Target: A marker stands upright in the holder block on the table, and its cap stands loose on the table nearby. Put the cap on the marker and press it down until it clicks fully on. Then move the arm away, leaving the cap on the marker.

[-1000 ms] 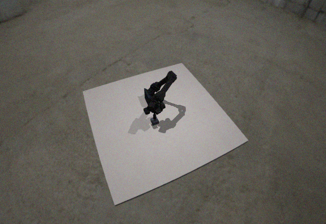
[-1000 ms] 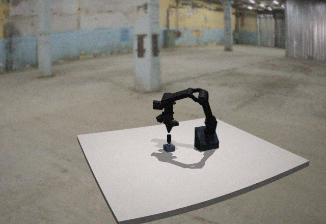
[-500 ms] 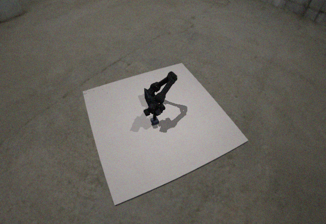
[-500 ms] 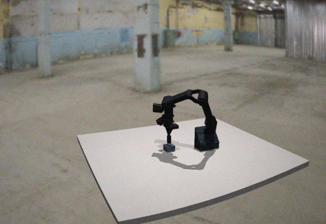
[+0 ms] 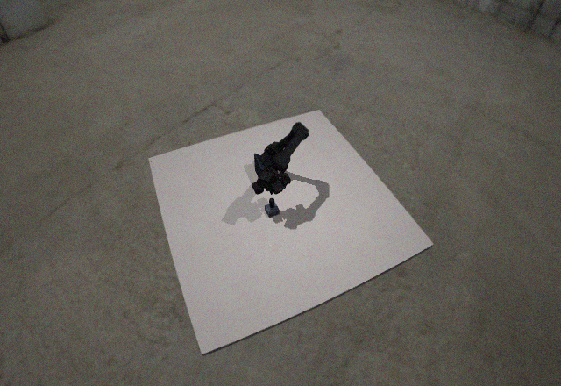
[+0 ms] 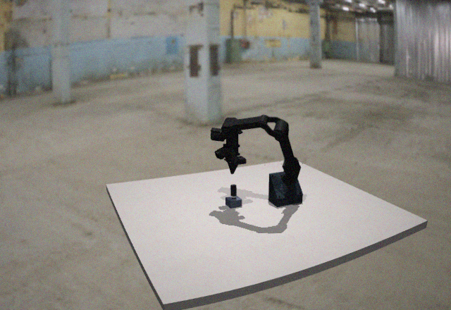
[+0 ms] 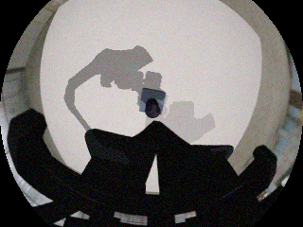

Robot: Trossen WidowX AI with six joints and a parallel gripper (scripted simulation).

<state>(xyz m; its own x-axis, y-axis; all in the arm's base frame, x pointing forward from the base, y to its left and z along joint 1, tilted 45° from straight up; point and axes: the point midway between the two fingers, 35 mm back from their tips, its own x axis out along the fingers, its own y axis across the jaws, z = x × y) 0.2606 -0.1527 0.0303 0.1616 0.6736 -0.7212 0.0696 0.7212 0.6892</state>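
The dark blue holder block [image 5: 273, 213] [image 6: 233, 202] [image 7: 154, 93] stands on the white table. The black cap [image 5: 272, 202] [image 6: 233, 190] [image 7: 151, 109] sits upright on the marker in the block. A thin pale band of the marker shows between cap and block in the exterior view; whether the cap is fully clicked on is too small to tell. My gripper [image 6: 232, 172] [image 7: 155, 124] is shut and empty, pointing down. Its joined fingertips hang a short way above the cap, with a visible gap in the exterior view.
The arm's base [image 6: 285, 189] stands on the white table [image 5: 289, 273] [image 6: 254, 263] [image 7: 156, 28], to the right of the holder block in the exterior view. Shadows of the arm fall around the block. Concrete floor surrounds the table edges.
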